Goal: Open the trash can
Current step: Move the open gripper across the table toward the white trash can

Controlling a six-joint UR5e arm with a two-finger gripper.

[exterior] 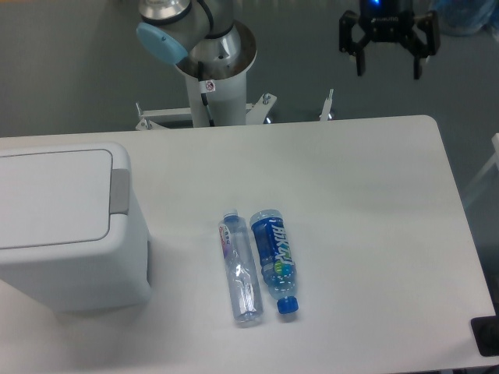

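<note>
The trash can [70, 257] is a large boxy white bin at the left of the table. Its flat white lid [51, 199] lies closed, with a grey push tab [119, 189] on its right edge. My gripper [388, 72] hangs at the top right, above the table's far edge and far from the bin. Its black fingers [360, 58] are spread apart and hold nothing.
Two plastic bottles lie side by side near the table's middle: a clear one [238, 269] and a blue-labelled one with a blue cap [274, 257]. The arm's base post [212, 70] stands behind the far edge. A black object [487, 336] sits at the table's front right corner.
</note>
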